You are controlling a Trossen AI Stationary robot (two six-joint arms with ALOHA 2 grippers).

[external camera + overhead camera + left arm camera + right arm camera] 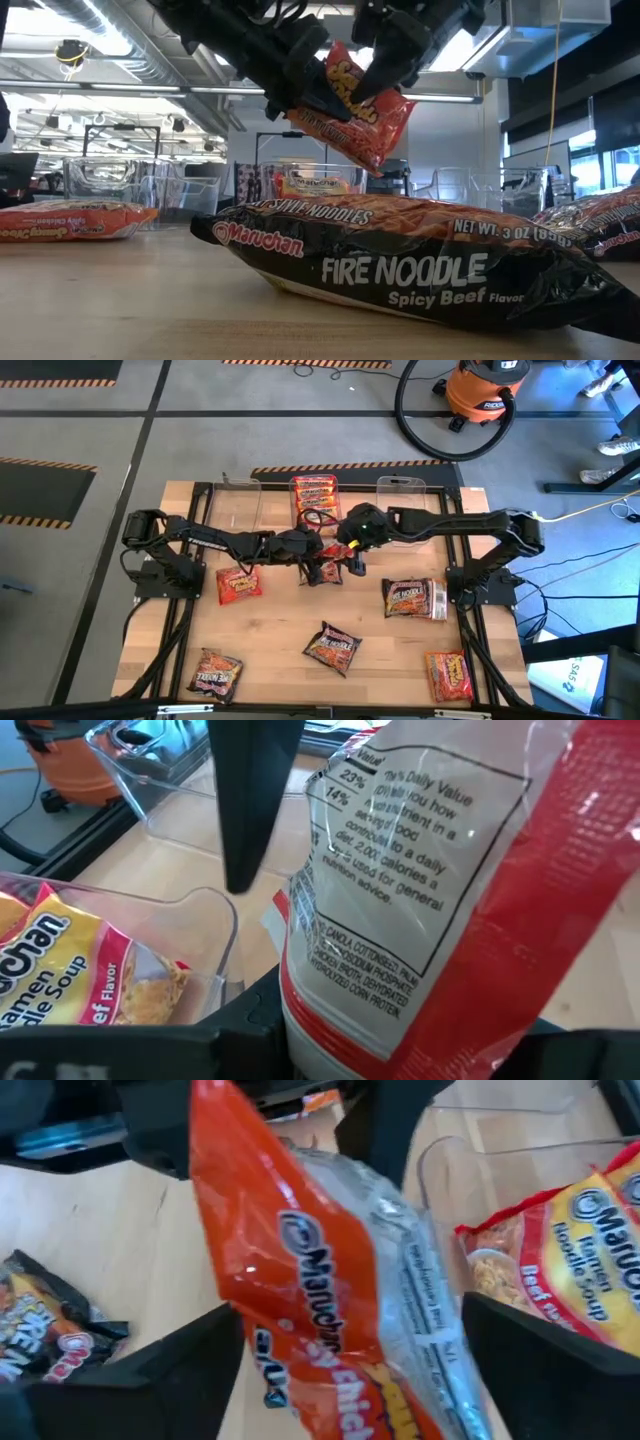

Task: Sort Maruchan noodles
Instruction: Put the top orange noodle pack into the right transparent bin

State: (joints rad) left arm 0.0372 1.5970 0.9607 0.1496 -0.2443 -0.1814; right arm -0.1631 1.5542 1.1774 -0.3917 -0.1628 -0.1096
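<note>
Glossy red-orange flat Maruchan packet (pixel 352 102) raised mid-frame above wooden table (pixel 280 650), left tool (pixel 318 567) clamped on it, right tool (pixel 354 556) fingers apart around its top edge.

Far packets' (pixel 448 675) flavour print too small.

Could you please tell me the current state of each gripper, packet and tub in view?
left gripper: shut on the held packet, raised over mid-table.
right gripper: open, fingers either side of the held packet.
held packet: red-orange, in the air, tilted.
middle tub: holds red-and-yellow packets.
left tub: looks empty.
right tub: looks empty.
table packets: five, lying flat, apart.
</note>
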